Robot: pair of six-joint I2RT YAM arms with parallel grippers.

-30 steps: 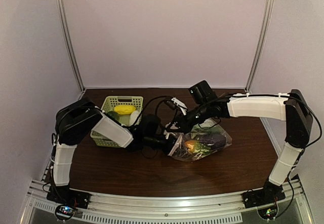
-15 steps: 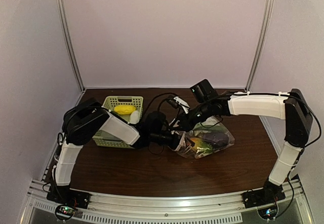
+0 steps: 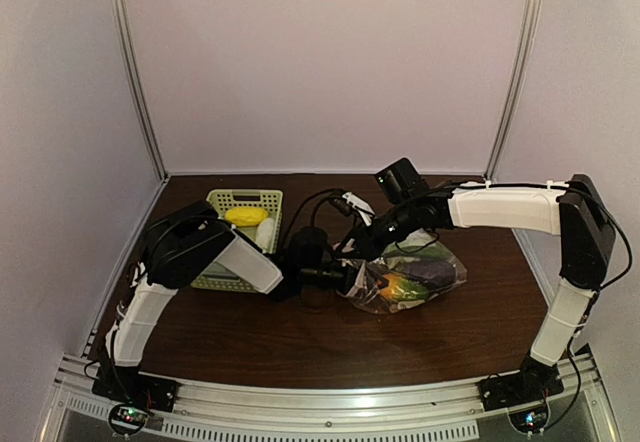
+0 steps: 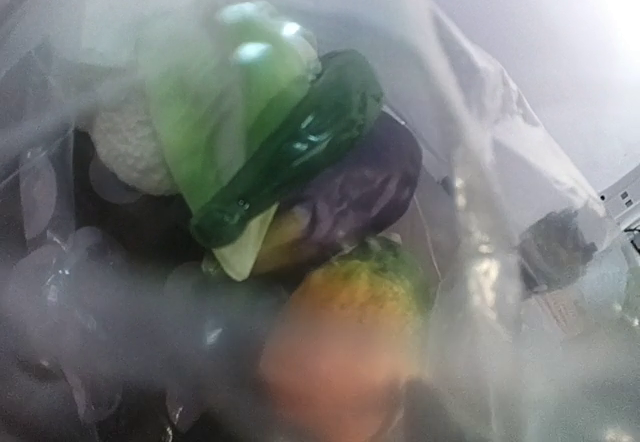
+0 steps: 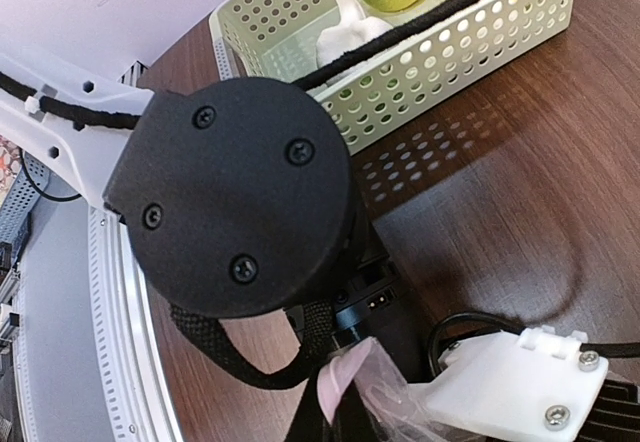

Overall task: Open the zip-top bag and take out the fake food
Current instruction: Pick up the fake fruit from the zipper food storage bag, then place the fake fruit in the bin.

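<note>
The zip-top bag (image 3: pixel 440 261) lies right of centre on the dark table, with its mouth facing left. My right gripper (image 3: pixel 362 245) is shut on the bag's pale zip strip (image 5: pixel 345 384) and holds that edge up. My left gripper (image 3: pixel 345 278) is pushed into the mouth. Its fingers do not show clearly in the left wrist view. That view looks through the crinkly plastic (image 4: pixel 500 162) at the fake food. I see a dark purple eggplant (image 4: pixel 370 187), a dark green piece (image 4: pixel 300 152), a whitish lumpy piece (image 4: pixel 130 147), and an orange piece (image 4: pixel 345 332) blurred and closest to the jaws.
A pale green lattice basket (image 3: pixel 215 205) stands at the back left and holds a yellow piece (image 3: pixel 245 216) and a white piece (image 5: pixel 350 27). My left arm's black wrist housing (image 5: pixel 235 192) and its cable fill most of the right wrist view. Metal posts stand at the table's rear corners.
My left arm has stretched to the right and pushed its gripper deeper into the bag's mouth. The bag has slid slightly right. The right gripper has kept its grip on the edge.
</note>
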